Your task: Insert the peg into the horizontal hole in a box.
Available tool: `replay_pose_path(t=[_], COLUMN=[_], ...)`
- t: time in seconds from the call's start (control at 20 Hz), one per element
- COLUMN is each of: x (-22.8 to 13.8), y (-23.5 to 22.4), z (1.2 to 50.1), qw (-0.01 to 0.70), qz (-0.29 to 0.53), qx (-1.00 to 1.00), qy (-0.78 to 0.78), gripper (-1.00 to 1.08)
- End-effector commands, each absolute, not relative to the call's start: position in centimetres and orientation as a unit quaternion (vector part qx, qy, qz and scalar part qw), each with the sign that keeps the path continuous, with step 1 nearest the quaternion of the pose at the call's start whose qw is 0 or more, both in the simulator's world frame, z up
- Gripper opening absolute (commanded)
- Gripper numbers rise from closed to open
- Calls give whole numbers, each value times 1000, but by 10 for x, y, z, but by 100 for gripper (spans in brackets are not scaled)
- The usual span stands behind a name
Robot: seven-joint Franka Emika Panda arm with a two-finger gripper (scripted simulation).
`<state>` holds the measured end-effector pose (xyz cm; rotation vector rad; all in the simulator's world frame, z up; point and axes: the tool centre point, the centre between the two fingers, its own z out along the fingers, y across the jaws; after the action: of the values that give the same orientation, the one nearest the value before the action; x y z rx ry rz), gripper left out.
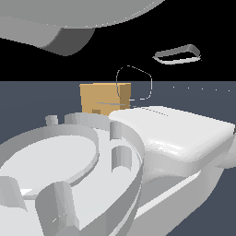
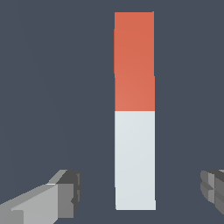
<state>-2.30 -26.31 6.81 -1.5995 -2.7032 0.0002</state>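
Below the wrist: the peg (image 2: 134, 109) lies flat on the dark floor (image 2: 52, 87), untouched, with one half orange-red and the other half white
Claw: the gripper (image 2: 139, 192) is spread wide and holds nothing; one finger (image 2: 65, 190) sits to one side of the white half and the other finger (image 2: 214, 190) well off to the other side, so you have the peg between them with plenty of room
Peg position: its white end sits between the fingers and its orange-red end points away from them; neither finger touches it
Box: the box (image 1: 105, 97) stands on the floor beyond the arm in the exterior view, only its lower part hidden behind the robot's body (image 1: 170, 138)
Hole: a small dark notch low on the near face may be the hole (image 1: 96, 111), but you cannot tell for sure with the lower part of the face hidden
How it handles: judge the peg as a stiff, straight bar, probably light, with flat smooth sides that should sit square against the pads and will not crush
Where to hold: close on the white half across its two long flat sides, leaving the orange-red half free to lead into the hole
Risk: a grip far from the middle may let the long free end droop or swing, so squeeze squarely and lift level
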Motion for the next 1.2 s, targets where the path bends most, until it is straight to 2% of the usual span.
replay_pose_path(t=[0.0,1.0,1.05,1.15], x=[-21,-21,-21,-21], y=[-265,-265,-265,-265], z=[68,18,18,18], qw=[0,0,0,0], qz=[0,0,0,0], qx=[-506,-506,-506,-506], qy=[-862,-862,-862,-862], gripper=[100,100,-100,-100])
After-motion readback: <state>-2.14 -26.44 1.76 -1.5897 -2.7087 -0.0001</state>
